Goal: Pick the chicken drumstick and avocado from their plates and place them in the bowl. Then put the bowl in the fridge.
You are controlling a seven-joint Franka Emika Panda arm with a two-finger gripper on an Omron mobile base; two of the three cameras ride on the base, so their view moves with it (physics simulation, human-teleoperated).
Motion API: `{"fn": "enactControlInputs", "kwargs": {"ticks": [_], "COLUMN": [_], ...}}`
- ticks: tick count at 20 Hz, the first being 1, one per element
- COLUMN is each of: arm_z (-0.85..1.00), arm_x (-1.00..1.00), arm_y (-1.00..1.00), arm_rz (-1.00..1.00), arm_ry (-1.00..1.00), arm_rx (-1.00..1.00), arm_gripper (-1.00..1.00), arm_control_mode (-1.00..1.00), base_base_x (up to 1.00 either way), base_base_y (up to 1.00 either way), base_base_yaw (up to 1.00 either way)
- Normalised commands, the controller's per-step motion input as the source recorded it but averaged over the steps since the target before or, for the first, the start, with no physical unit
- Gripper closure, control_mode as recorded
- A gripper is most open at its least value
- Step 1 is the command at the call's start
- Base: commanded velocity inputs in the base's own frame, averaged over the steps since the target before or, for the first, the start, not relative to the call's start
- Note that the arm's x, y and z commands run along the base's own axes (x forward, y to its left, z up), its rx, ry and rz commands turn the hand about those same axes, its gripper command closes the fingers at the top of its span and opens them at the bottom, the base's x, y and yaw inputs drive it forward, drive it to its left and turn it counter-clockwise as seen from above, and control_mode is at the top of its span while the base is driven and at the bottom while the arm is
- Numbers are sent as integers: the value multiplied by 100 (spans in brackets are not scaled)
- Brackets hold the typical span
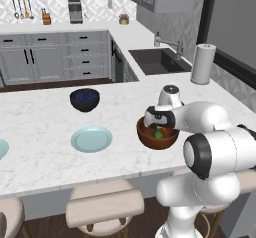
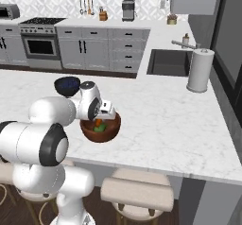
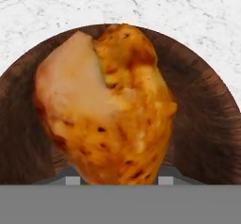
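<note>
The reddish-brown bowl (image 1: 150, 140) (image 2: 112, 126) stands near the front of the marble counter. Inside it lies the dark green avocado (image 1: 158, 133) (image 2: 99, 129). My gripper (image 1: 159, 127) (image 2: 98, 120) (image 3: 115, 180) hangs just over the bowl's opening, shut on the chicken drumstick (image 3: 113, 110) (image 2: 98, 122). In the hand view the orange-brown drumstick sits between the fingertips, with the bowl's brown inside (image 3: 212, 124) below it. One pale teal plate (image 1: 91, 139) lies bare to the bowl's left. A second plate (image 1: 1, 149) is cut by the left edge. The fridge is out of view.
A dark navy bowl (image 1: 84, 99) (image 2: 66, 86) stands behind the plate. A paper towel roll (image 1: 202, 63) (image 2: 198, 70) and the sink (image 1: 159, 61) (image 2: 170, 62) are at the far right. Stools (image 1: 105, 207) (image 2: 137, 193) stand under the counter's front edge.
</note>
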Motion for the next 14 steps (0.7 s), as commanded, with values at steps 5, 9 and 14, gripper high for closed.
{"fn": "enactControlInputs", "kwargs": {"ticks": [5,9,14], "arm_z": [29,35,42], "arm_x": [-4,-25,-50], "arm_y": [-1,-8,-62], "arm_rz": [0,-5,-23], "arm_ry": [0,2,6], "arm_rx": [-1,0,9], "arm_gripper": [-100,-100,-100], "arm_control_mode": [-100,-100,-100], "base_base_x": [0,0,0], "base_base_y": [0,0,0], "base_base_yaw": [0,0,0]}}
